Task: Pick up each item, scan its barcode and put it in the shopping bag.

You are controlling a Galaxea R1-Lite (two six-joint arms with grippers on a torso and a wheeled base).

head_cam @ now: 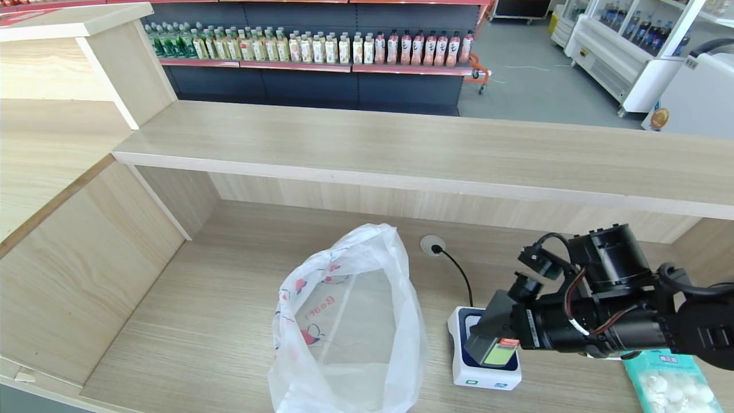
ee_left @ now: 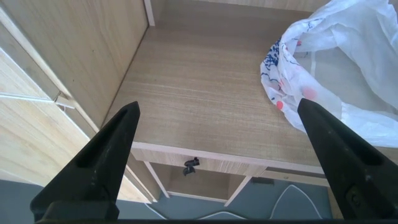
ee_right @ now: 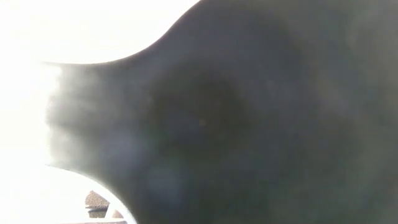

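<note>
Head view, from your left: a tall wooden side wall (head_cam: pixel 86 275) closes off the light wood-grain tabletop (head_cam: pixel 218 321), and a raised wooden ledge (head_cam: pixel 401 149) runs along the back. Between that wall and the bag you have open board. In the left wrist view the left claw (ee_left: pixel 219 109) hangs over the tabletop's near edge with its two dark fingers spread wide, gripping nothing.

At centre the white translucent plastic shopping bag (head_cam: pixel 350 321) stands with its mouth gaping upward. Its lower part is cut off by the frame.

Right of it, a black cable (head_cam: pixel 459 275) runs from a round grommet down to the white box-shaped barcode scanner (head_cam: pixel 487 376), which sits just beside the bag. The right claw (head_cam: pixel 484 343) is closed on a small flat pack with a green face (head_cam: pixel 499 353), held just over the scanner's dark top and covering most of it.

At the far right a teal packet of white balls (head_cam: pixel 671 384) lies partly under the arm and is clipped by the frame. The right wrist view is a dark blur against glare, so you cannot make anything out there.
</note>
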